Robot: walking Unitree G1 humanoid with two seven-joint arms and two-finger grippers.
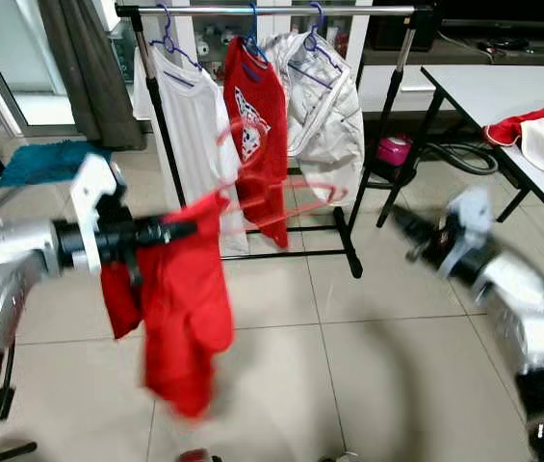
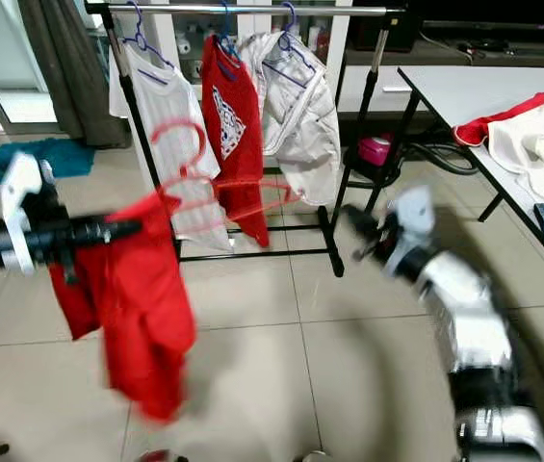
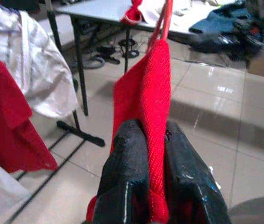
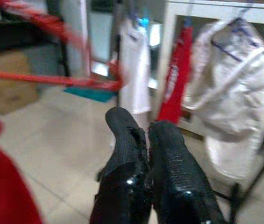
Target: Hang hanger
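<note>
Left end effector clamps the red garment on its red hanger; right end effector closed, empty — fabric-only grip risks the hook swinging past the rail.

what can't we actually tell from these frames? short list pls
- Right gripper: motion-blurred in both eye views; its exact pose is unclear.
- Red hanger: smeared by blur in the eye views, so how the red garment sits on it is unclear.
- Left gripper: fingers clamp red cloth in the left wrist view; whether the hanger is also pinched is hidden by fabric.
</note>
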